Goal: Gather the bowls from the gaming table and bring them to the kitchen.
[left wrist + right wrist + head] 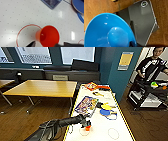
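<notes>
The gaming table is long and white with a thin yellow edge. Two circles are marked on its near end, one under my left gripper and one to its right. In the left wrist view that gripper has a dark fingertip on each side of an orange cup, beside a red circle marked on the table. A big blue bowl hangs close to the right wrist camera over the wooden floor; a dark fingertip of the right gripper shows inside the bowl's rim.
Farther along the table lie a colourful box, yellow and blue paddles and red items. A wooden table stands to the left. A person stands by a dark cart at the right.
</notes>
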Motion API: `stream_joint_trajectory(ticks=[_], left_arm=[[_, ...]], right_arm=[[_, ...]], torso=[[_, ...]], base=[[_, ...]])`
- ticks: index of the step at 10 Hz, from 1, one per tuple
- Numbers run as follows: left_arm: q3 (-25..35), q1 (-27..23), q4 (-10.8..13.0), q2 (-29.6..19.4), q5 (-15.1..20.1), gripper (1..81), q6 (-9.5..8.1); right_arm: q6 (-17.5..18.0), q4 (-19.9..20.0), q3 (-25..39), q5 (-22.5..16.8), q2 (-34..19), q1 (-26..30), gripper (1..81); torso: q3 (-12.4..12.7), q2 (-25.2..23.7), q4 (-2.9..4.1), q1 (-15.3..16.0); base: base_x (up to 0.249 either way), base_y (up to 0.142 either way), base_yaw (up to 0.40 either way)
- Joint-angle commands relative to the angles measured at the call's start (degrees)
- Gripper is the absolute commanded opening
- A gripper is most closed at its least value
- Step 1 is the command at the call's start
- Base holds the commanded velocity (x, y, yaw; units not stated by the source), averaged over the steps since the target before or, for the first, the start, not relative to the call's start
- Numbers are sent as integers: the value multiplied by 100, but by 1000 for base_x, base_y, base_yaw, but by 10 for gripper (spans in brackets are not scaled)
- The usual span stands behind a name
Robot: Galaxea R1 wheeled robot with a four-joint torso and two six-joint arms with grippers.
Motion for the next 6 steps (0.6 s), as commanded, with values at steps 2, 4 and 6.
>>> stream_joint_trajectory(ticks=[2,4,6], left_arm=[[-75,-980,302,73,271,811,-299],[-75,-927,311,20,350,811,-299],[-75,-848,434,20,350,811,-299]], right_arm=[[-24,-90,110,-405,-78,162,10],[-24,-99,102,-405,-61,162,10],[-24,-99,102,-405,-43,171,10]], torso=[[0,0,0,0],[0,0,0,0],[0,0,0,0]], base=[[0,0,0],[0,0,0],[0,0,0]])
